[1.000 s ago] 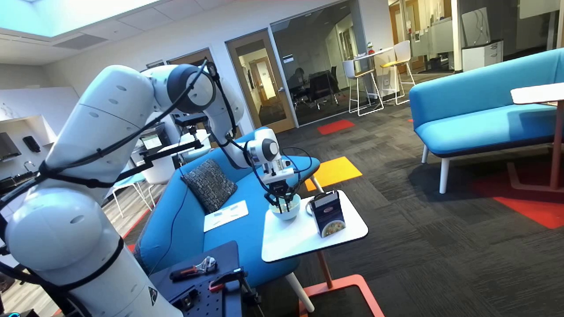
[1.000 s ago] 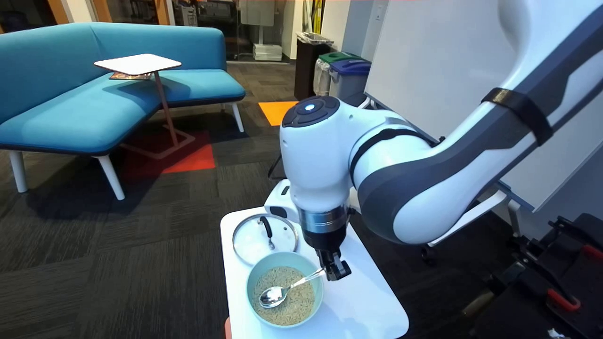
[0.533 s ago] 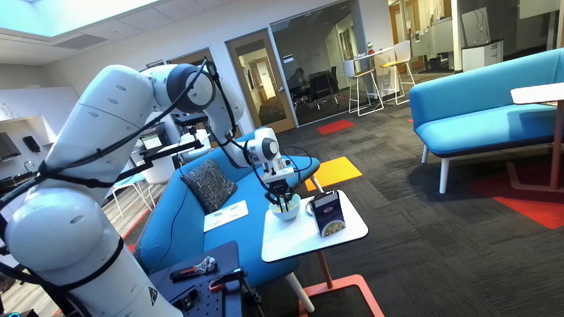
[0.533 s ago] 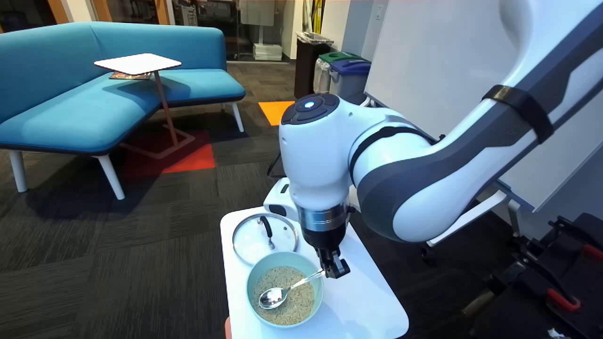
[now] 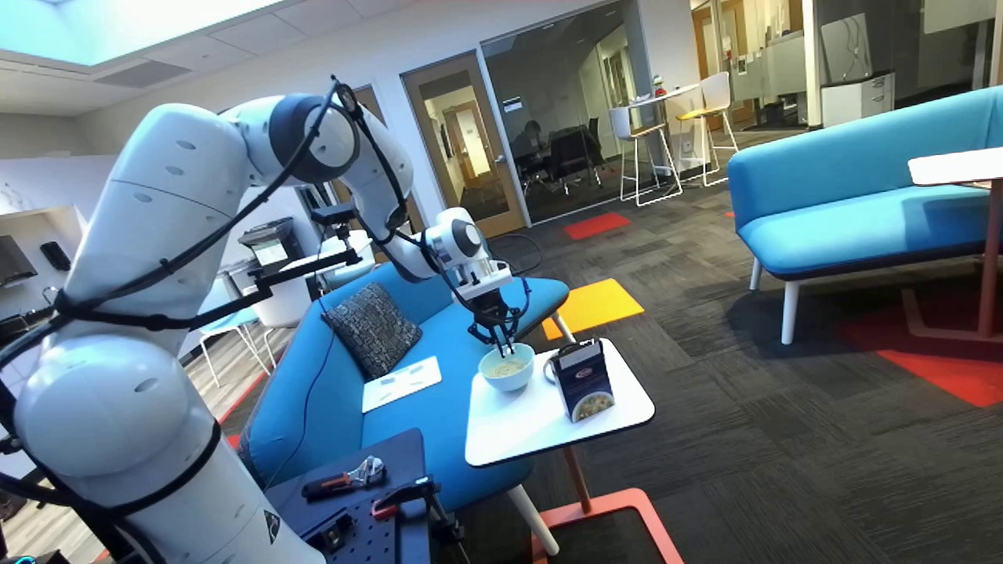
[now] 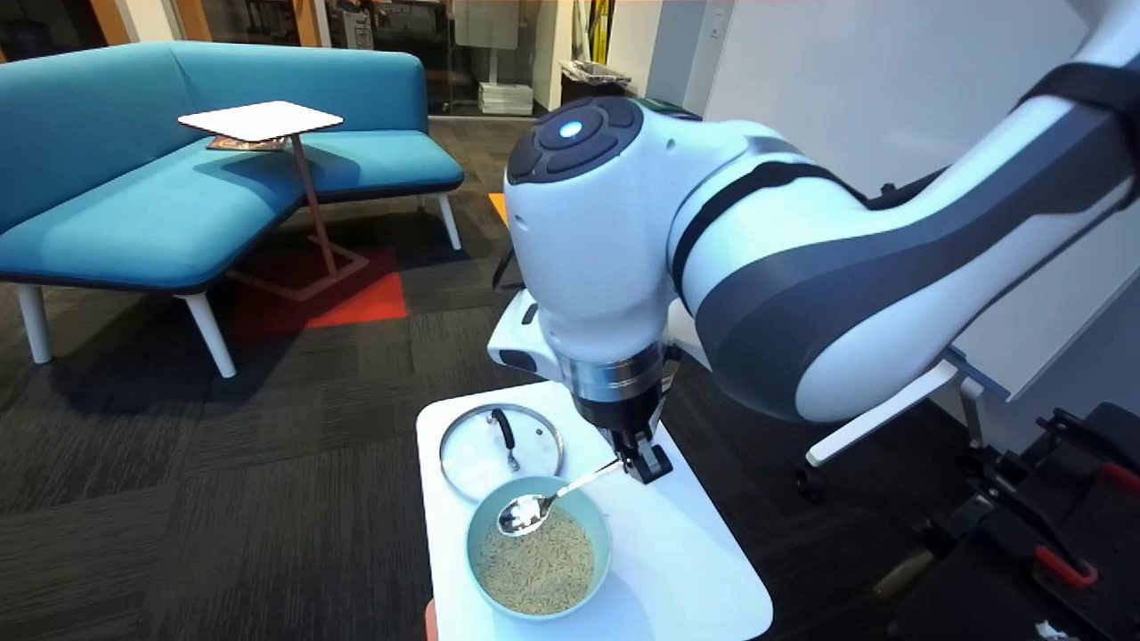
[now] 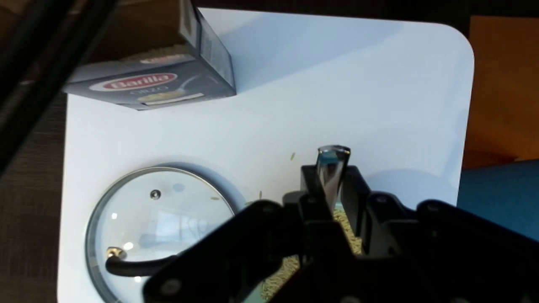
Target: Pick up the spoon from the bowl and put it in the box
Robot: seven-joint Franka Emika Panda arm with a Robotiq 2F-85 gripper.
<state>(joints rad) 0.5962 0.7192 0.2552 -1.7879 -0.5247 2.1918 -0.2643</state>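
Gripper [image 7: 332, 181] is pinching the spoon [image 6: 533, 510] by its handle end, 2 jaws nearly together, probably leaving the head free for entering the box [image 5: 585, 382], which is standing upright, apart. Head is hanging over the bowl [image 6: 588, 512], apparently clear of the grain [image 6: 534, 570].

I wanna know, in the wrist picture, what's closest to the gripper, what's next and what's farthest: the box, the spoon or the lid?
1. Spoon: right in the gripper, its handle pinched between the fingers.
2. Lid: lower left, flat on the table.
3. Box: upper left, farthest of the three.
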